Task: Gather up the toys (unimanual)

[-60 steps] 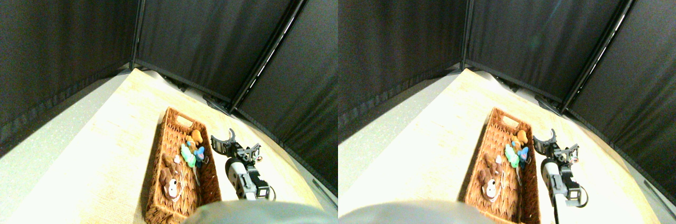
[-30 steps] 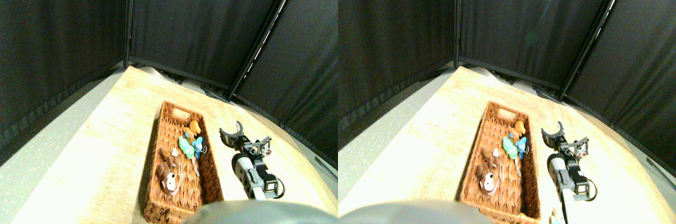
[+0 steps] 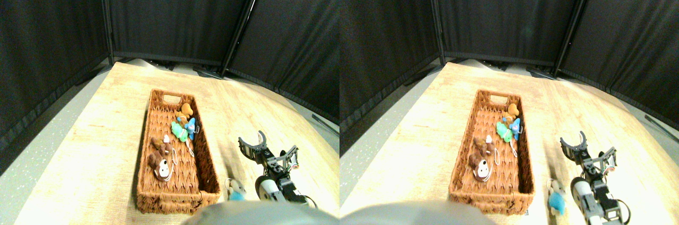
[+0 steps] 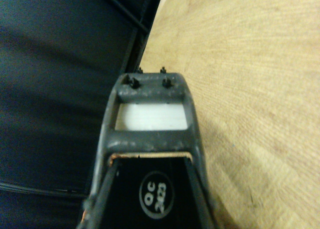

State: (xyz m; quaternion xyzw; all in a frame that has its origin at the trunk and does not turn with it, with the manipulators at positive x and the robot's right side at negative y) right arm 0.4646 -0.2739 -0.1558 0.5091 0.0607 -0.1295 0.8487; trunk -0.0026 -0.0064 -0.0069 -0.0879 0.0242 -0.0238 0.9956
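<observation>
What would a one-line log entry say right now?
hand: open, empty, right of basket | toys: several in basket | blue-grey toy: on table, outside basket

Light wood table [image 3: 106, 119]: wicker basket [image 3: 154, 196], blue-grey toy [image 3: 235, 189] just beside it

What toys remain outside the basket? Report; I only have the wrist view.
Observer: One grey-blue toy lies on the table, by the near right corner of the basket.
Operator: Locate my gripper.
Observer: The right gripper hangs open, right of the basket, beyond that toy.
Operator: List what's collected.
Observer: In the basket: orange toy, green toy, blue toy, brown-white toy.
</observation>
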